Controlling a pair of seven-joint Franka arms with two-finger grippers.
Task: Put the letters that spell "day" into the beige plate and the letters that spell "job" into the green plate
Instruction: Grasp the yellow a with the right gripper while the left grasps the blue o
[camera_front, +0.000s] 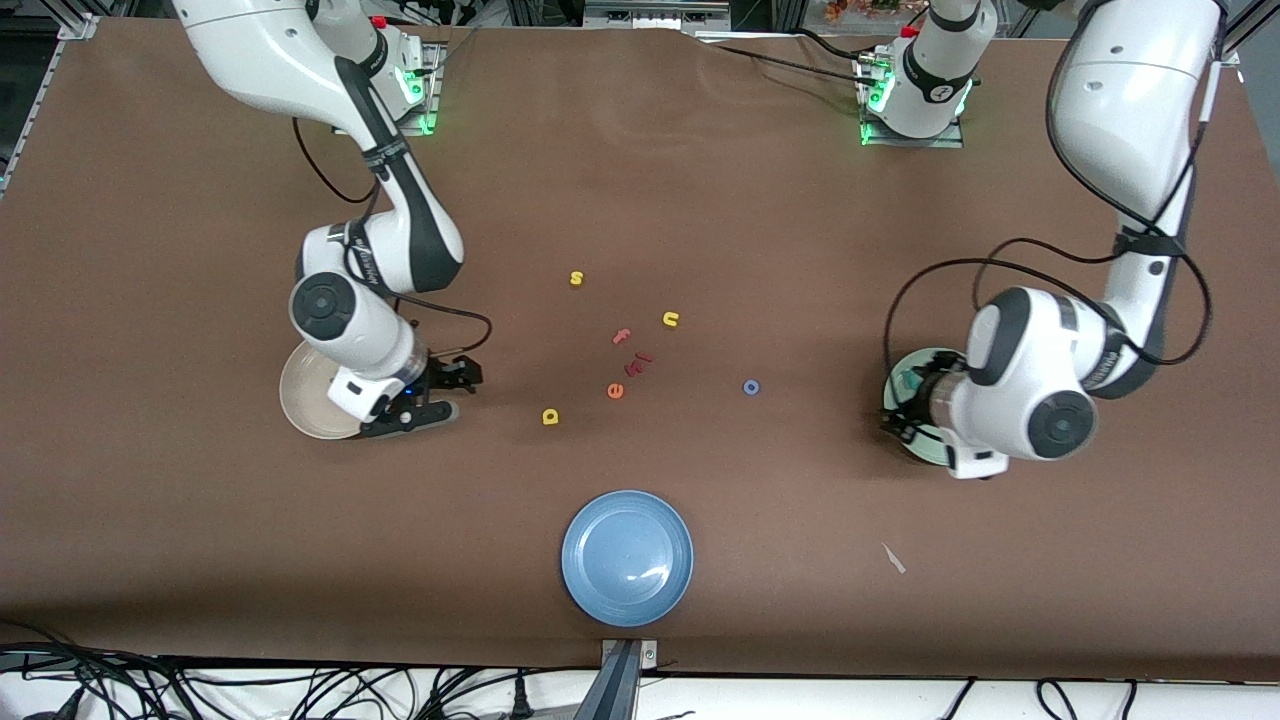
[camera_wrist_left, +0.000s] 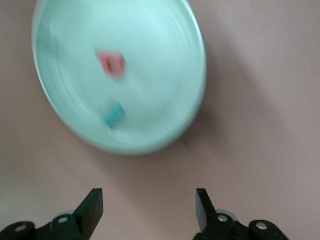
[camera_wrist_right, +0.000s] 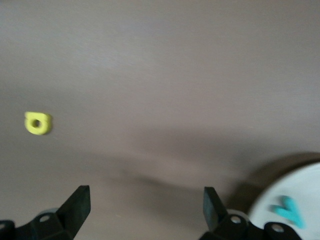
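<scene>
Both end effectors, left (camera_wrist_left: 149, 210) and right (camera_wrist_right: 146, 210), gape empty; we risk grabbing the yellow "n" (camera_front: 671, 319), two o'clock of the "a" (camera_front: 550, 416).

Pale mint-green plate (camera_wrist_left: 165, 45) carrying a salmon-red letter (camera_wrist_left: 111, 63) and a teal letter (camera_wrist_left: 114, 115), cream-beige plate (camera_front: 300, 395) holding a teal "y" (camera_wrist_right: 290, 212), yellow "a" (camera_front: 550, 416), blue "o" (camera_front: 751, 386), orange "e" (camera_front: 615, 391), blue plate (camera_front: 627, 557), brown table (camera_front: 200, 520).

Brown counter (camera_front: 200, 560) with plates and loose letters.
On it: beige plate (camera_front: 300, 400), green plate (camera_front: 905, 375), blue plate (camera_front: 627, 558), yellow "a" (camera_front: 550, 416), blue "o" (camera_front: 751, 387), yellow "s" (camera_front: 576, 278), yellow "n" (camera_front: 671, 319).
</scene>
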